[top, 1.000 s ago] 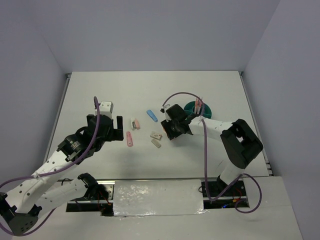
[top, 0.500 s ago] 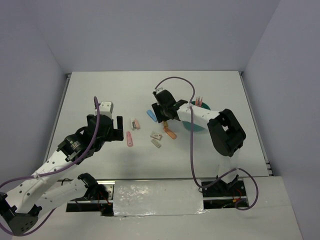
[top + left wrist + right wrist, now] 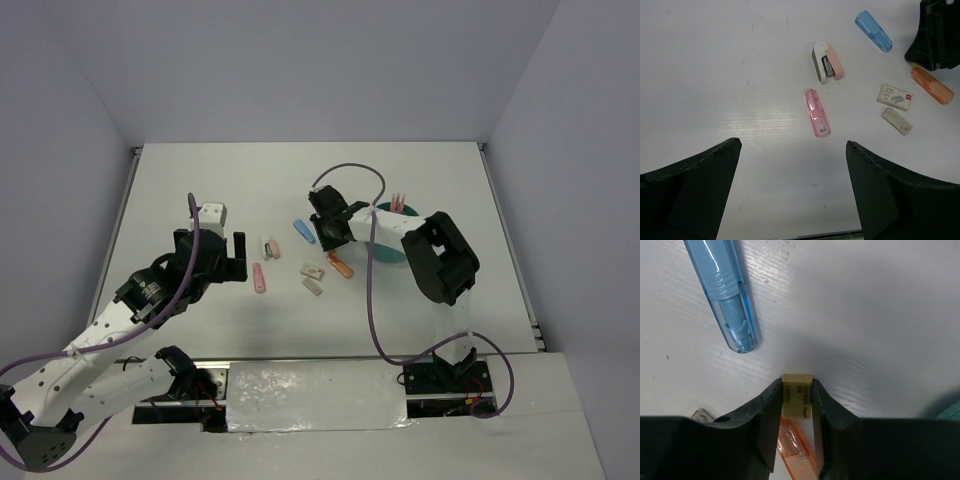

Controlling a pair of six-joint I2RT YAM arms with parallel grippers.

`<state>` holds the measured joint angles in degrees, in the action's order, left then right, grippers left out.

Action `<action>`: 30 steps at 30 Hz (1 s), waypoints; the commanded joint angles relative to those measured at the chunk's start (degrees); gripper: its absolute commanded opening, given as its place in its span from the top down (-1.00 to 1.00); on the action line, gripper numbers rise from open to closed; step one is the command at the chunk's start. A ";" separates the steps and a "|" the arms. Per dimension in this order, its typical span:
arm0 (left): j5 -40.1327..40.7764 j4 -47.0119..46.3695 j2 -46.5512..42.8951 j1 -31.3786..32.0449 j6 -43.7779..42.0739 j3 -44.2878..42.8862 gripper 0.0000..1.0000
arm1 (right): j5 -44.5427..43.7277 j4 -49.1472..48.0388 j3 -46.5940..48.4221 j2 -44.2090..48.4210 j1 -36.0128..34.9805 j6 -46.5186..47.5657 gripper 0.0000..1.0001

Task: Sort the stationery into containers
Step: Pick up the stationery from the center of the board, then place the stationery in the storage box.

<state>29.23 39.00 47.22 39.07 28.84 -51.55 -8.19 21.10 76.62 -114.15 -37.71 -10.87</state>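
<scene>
Tan block (image 3: 797,401) is pinched in the right hand (image 3: 797,389), midway between the desk's (image 3: 210,185) side edges, near the teal cup (image 3: 386,252). The left hand (image 3: 791,147) spreads wide by a pink piece (image 3: 817,112).

A white table (image 3: 200,180) stands between pale lavender walls (image 3: 300,70).
</scene>
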 commanded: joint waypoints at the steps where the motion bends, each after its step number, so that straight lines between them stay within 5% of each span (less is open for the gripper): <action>1: -0.49 -1.21 -0.03 -0.31 -0.28 -1.71 -0.99 | 0.54 -0.18 0.64 -0.46 0.27 -0.73 0.38; 6: -0.58 -1.21 0.59 -0.22 -0.63 -1.89 -0.99 | -4.71 -0.89 -0.15 5.67 0.18 -2.83 0.61; 17: -1.20 -1.47 0.42 -0.31 -1.07 -1.89 -0.99 | -19.76 11.41 7.49 13.78 5.62 -7.58 0.62; 30: -2.07 -1.83 0.15 -0.31 -1.51 -1.62 -0.99 | -28.90 11.50 7.32 13.60 8.45 -13.47 0.58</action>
<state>28.01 38.96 47.97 39.03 28.56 -51.55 -32.75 32.03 82.96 -101.47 -29.34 -22.52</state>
